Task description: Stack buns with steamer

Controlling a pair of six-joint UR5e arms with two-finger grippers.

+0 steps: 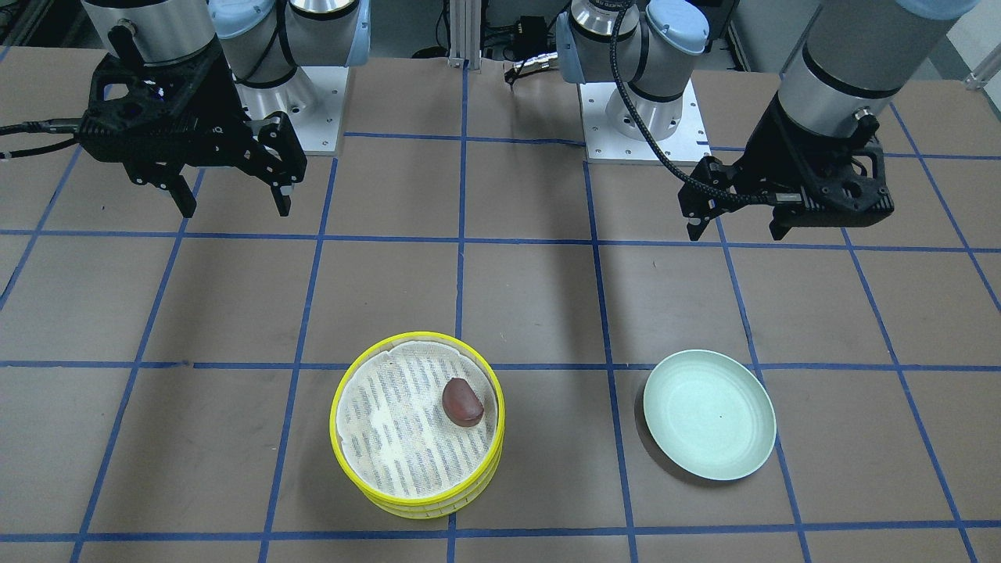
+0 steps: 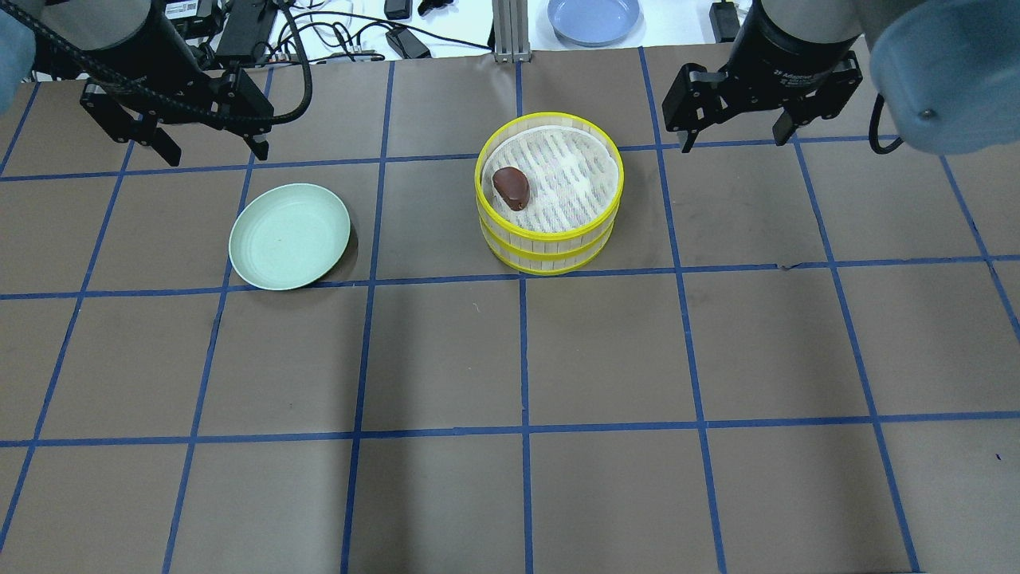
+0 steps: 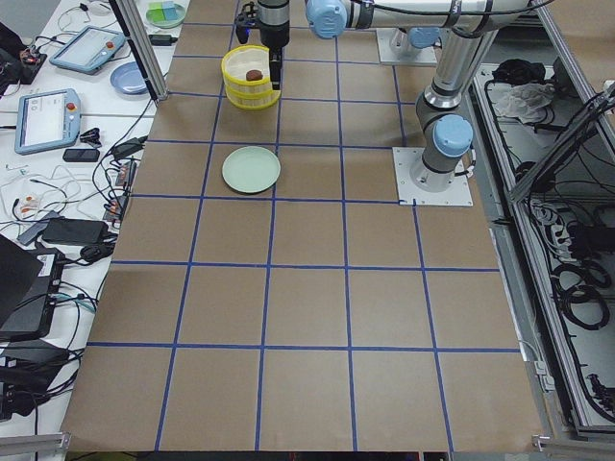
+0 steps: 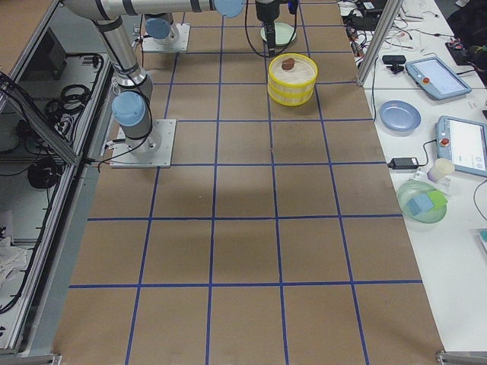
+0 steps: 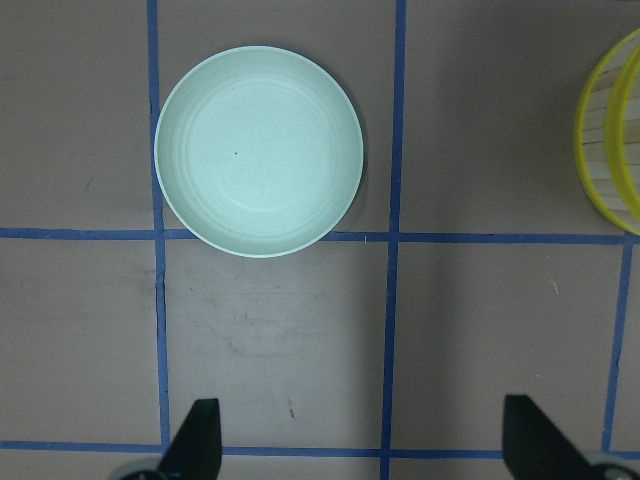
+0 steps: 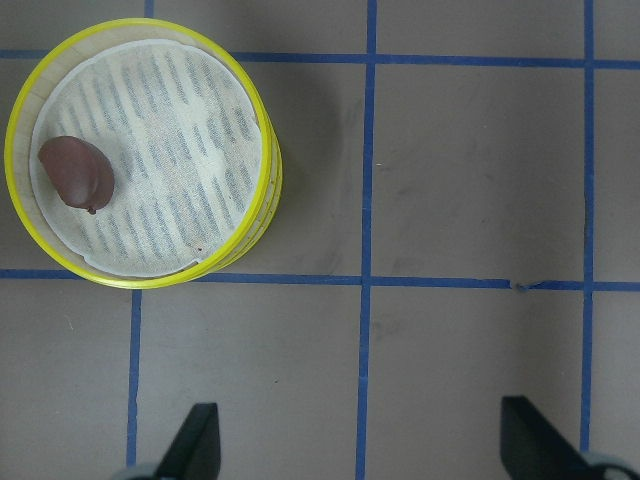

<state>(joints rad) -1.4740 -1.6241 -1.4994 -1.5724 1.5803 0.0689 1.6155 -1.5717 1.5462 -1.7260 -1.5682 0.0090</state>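
Small dark red-brown bun (image 1: 462,402) lying on the white mat (image 1: 399,446), close to the rim, inside the round yellow steamer (image 1: 422,504), two layers stacked.

White print "2F Adaptive" on the black body of the right claw (image 2: 734,137), the rest illegibly small.

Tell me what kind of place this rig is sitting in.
Most likely a robotics lab workcell, not a kitchen: the table carries a blue tape grid, the arm bases are bolted onto metal plates, and teach pendants and loose cables lie on the side bench.
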